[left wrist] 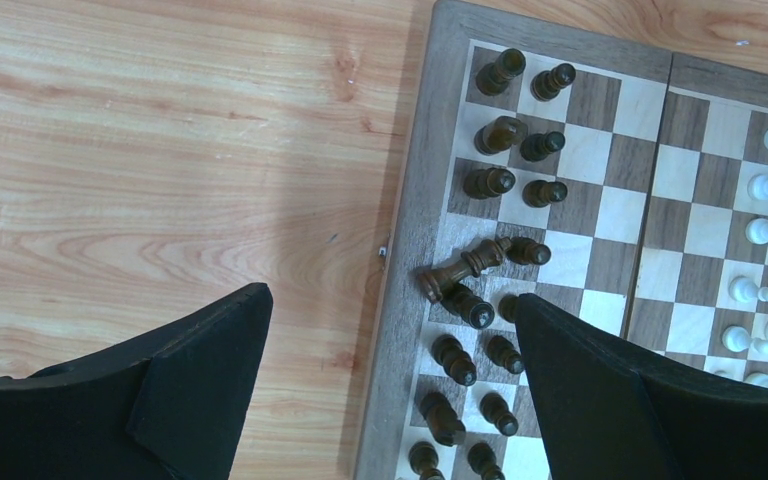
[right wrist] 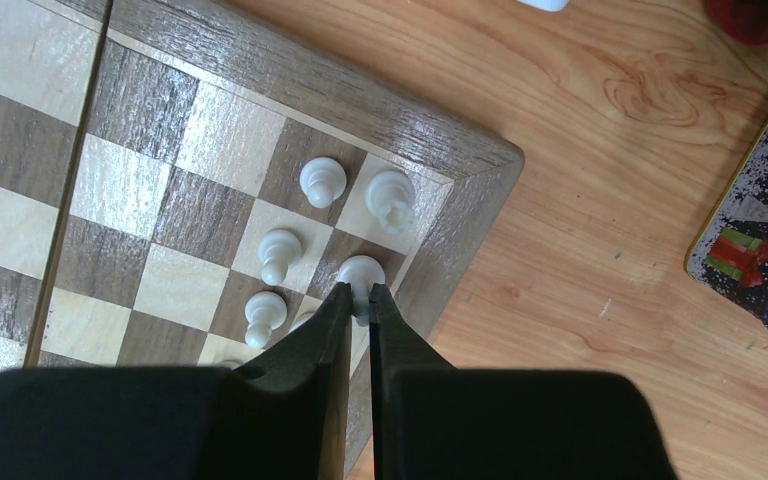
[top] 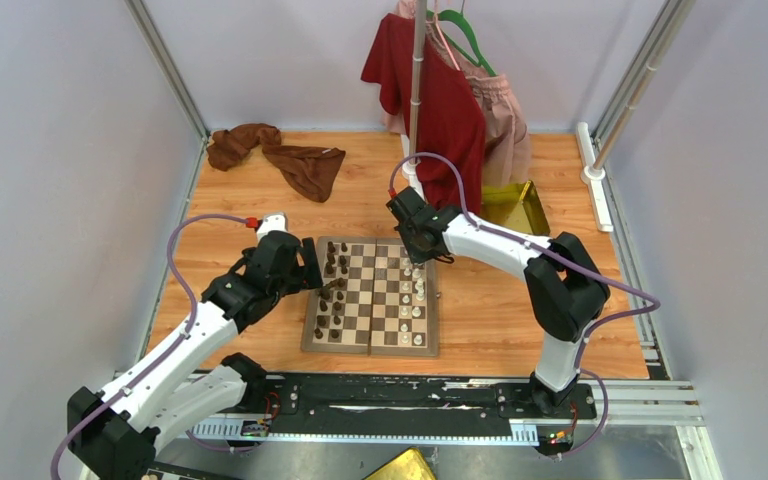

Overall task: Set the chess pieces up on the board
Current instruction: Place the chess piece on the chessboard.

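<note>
Most pieces stood in ranks on the board (top: 369,349), dark left, white right. One dark piece (left wrist: 465,268) lay toppled and seemingly needed righting. The right fingers (right wrist: 344,305) pinched a white piece (right wrist: 361,270) near the far corner. The left fingers (left wrist: 210,360) hung wide.

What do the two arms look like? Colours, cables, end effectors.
Left arm and right arm: white links, black joints, a lilac cable looping outside each. Left end effector and right end effector: black, two wedge-shaped fingers each.

Chess pieces (left wrist: 489,182) on board (left wrist: 412,200)
</note>
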`<action>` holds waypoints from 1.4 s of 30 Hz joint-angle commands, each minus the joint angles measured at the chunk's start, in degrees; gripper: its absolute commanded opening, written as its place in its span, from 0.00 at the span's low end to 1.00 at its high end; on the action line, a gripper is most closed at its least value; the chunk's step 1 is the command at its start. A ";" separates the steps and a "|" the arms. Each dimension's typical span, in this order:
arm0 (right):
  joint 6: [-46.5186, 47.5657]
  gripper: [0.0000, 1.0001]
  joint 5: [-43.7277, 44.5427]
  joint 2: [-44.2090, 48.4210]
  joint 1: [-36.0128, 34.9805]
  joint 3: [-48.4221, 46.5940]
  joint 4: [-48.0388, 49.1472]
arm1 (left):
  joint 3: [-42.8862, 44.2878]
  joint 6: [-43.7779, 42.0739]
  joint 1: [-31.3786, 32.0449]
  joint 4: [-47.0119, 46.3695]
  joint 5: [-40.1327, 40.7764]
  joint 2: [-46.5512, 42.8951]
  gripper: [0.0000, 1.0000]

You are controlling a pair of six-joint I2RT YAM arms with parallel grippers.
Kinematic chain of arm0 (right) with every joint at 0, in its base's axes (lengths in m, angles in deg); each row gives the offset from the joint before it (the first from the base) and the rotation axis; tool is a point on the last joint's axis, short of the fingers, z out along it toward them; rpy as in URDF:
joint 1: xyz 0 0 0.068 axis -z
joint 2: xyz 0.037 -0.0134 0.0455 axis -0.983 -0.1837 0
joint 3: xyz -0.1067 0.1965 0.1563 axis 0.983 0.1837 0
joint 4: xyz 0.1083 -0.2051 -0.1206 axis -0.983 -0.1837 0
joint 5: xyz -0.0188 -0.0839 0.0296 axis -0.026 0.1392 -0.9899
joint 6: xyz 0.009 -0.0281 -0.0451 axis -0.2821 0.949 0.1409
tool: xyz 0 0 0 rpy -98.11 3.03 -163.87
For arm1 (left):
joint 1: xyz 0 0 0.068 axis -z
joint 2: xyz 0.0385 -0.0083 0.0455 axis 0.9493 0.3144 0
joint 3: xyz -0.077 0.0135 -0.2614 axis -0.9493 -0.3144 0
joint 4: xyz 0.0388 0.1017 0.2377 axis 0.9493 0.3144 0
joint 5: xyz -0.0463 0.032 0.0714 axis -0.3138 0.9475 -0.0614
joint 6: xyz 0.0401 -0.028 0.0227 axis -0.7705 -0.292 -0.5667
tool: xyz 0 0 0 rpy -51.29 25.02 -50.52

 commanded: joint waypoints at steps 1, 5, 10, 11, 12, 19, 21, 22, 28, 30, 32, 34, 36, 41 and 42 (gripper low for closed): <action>0.92 0.00 -0.52 -1.18 -0.90 -2.04 -0.35 | 1.20 -1.00 -0.44 0.00 0.46 0.37 1.00; 0.96 0.00 -0.89 -1.38 -0.90 -2.09 -0.41 | 1.14 -1.03 -0.46 -0.15 0.41 0.61 1.00; 0.94 0.00 -1.17 -1.69 -0.93 -1.91 -0.86 | 0.87 -0.95 -0.41 -0.41 0.18 0.74 1.00; 0.93 0.00 -1.24 -1.71 -0.94 -1.78 -0.95 | 0.85 -0.96 -0.49 -0.49 0.19 0.71 1.00; 0.98 0.00 -1.26 -1.60 -1.15 -1.71 -0.97 | 0.77 -0.93 -0.49 -0.52 0.13 0.78 1.00; 1.63 0.14 -1.53 -1.38 -1.27 -1.81 -1.32 | 0.49 -0.49 -0.48 -1.29 -0.46 0.88 1.00; 1.94 0.21 -1.45 -1.24 -1.36 -1.87 -1.34 | 0.41 -0.51 -0.44 -1.32 -0.50 0.89 1.00; 2.09 0.24 -1.44 -1.13 -1.43 -1.91 -1.33 | 0.41 -0.47 -0.43 -1.32 -0.53 0.92 1.00; 2.32 0.28 -1.20 -0.56 -1.58 -2.10 -1.41 | 0.50 -0.35 -0.48 -1.30 -0.60 0.70 1.00; 2.36 0.29 -0.97 -0.05 -1.79 -2.17 -1.50 | 0.54 -0.31 -0.48 -1.22 -0.60 0.53 1.00; 2.69 0.31 -0.52 0.43 -1.96 -2.35 -1.63 | 0.39 -0.15 -0.48 -1.15 -0.66 0.35 1.00; 2.87 0.31 -0.20 0.98 -2.06 -2.85 -1.95 | 0.35 0.04 -0.45 -1.19 -0.77 0.20 1.00; 2.95 0.32 0.24 1.50 -2.14 -3.32 -2.24 | 0.32 0.15 -0.48 -1.22 -0.86 0.06 1.00; 3.22 0.32 1.76 3.43 -2.16 -4.55 -3.49 | 0.41 0.31 -0.48 -1.30 -1.11 -0.21 1.00; 3.24 0.32 2.21 4.03 -2.16 -4.82 -3.78 | 0.33 0.39 -0.48 -1.39 -1.12 -0.24 1.00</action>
